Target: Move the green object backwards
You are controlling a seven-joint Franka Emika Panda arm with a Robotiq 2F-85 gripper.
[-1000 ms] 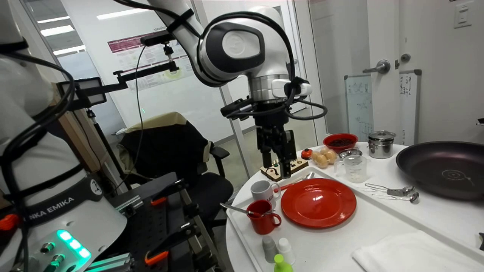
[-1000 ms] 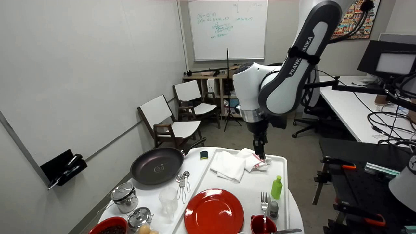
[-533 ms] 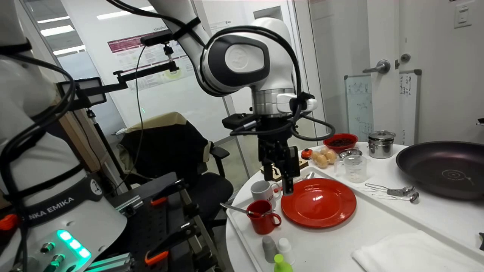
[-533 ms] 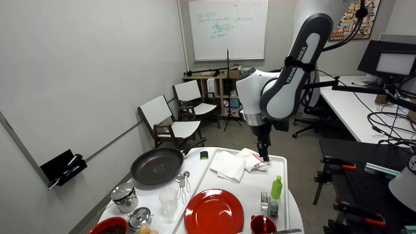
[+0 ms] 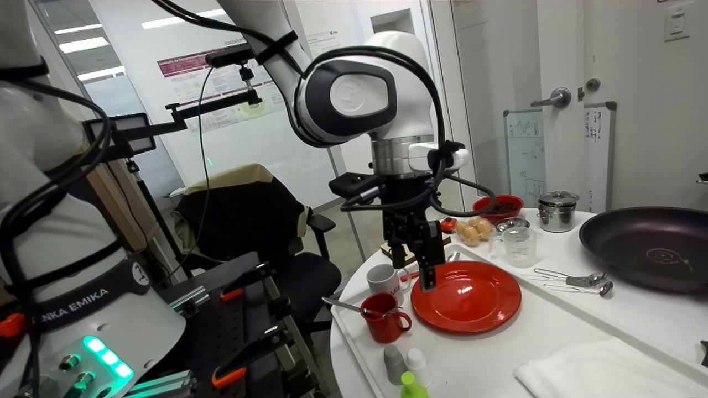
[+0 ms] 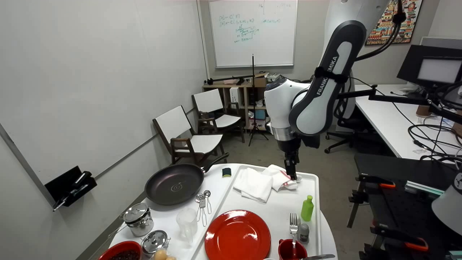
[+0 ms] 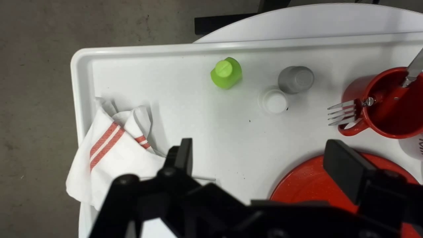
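A small lime-green bottle stands upright on the white tray (image 6: 317, 202). It shows in both exterior views (image 5: 414, 387) (image 6: 307, 209), cut off by the lower edge in one of them, and in the wrist view (image 7: 226, 74) above my fingers. My gripper (image 7: 259, 148) is open, with nothing between its fingers. In both exterior views my gripper (image 5: 412, 273) (image 6: 292, 176) points down and is well above the tray, apart from the bottle. In the wrist view the bottle lies off to the side of the jaws, near the tray rim.
A grey shaker (image 7: 295, 79) and a white shaker (image 7: 275, 100) stand beside the bottle. A red mug (image 7: 393, 102) holds a fork and knife. A red plate (image 6: 237, 234), striped cloth (image 7: 109, 145), white mug (image 5: 384, 279) and black pan (image 6: 175, 184) are nearby.
My arm has come down and shifted slightly over the tray, mostly in the first half second. The gripper stays open. The bottle and other objects have not moved.
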